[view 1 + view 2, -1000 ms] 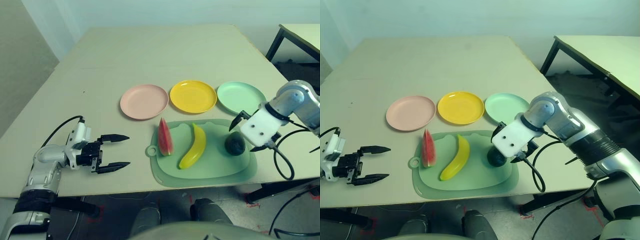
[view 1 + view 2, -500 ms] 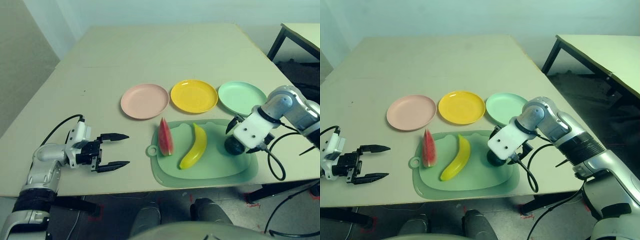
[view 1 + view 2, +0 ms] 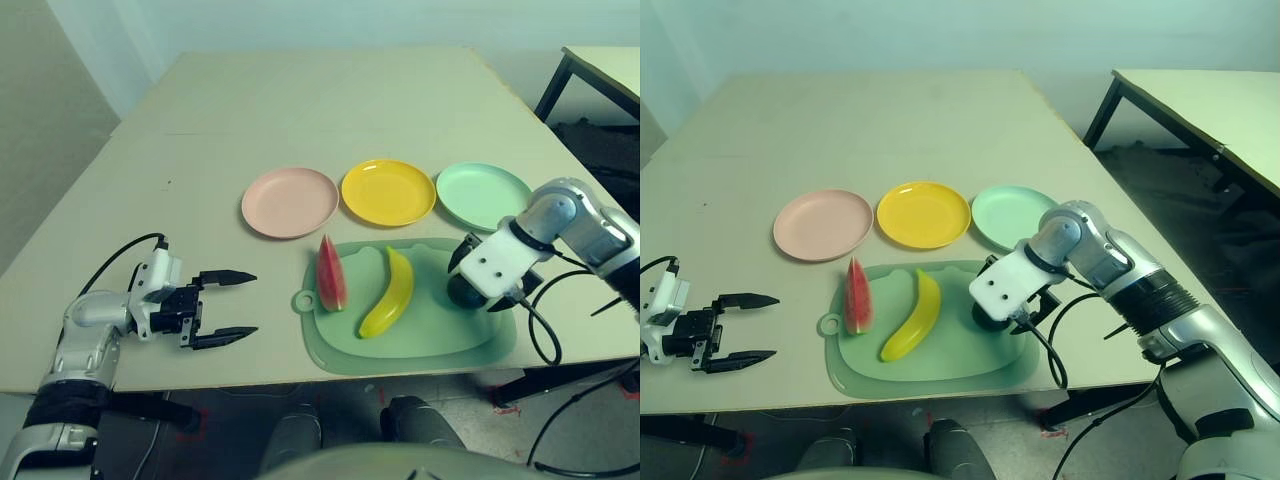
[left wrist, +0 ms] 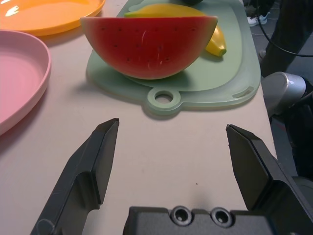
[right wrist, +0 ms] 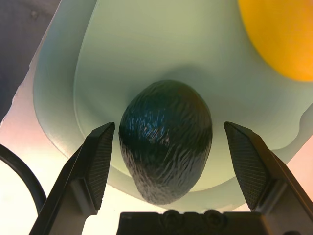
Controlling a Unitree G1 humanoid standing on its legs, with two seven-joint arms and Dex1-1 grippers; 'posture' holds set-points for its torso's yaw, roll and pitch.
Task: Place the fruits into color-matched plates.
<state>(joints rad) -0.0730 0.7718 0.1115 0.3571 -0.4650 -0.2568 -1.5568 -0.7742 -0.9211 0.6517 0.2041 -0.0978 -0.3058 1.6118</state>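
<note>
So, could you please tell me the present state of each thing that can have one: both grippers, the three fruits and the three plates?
Left gripper: open, holding nothing.
Right gripper: open, fingers on either side of the avocado.
Avocado: on the mat, not gripped.
Banana: lying on the mat.
Watermelon wedge: on the mat, not gripped.
Pink plate: empty.
Yellow plate: empty.
Green plate: empty.
</note>
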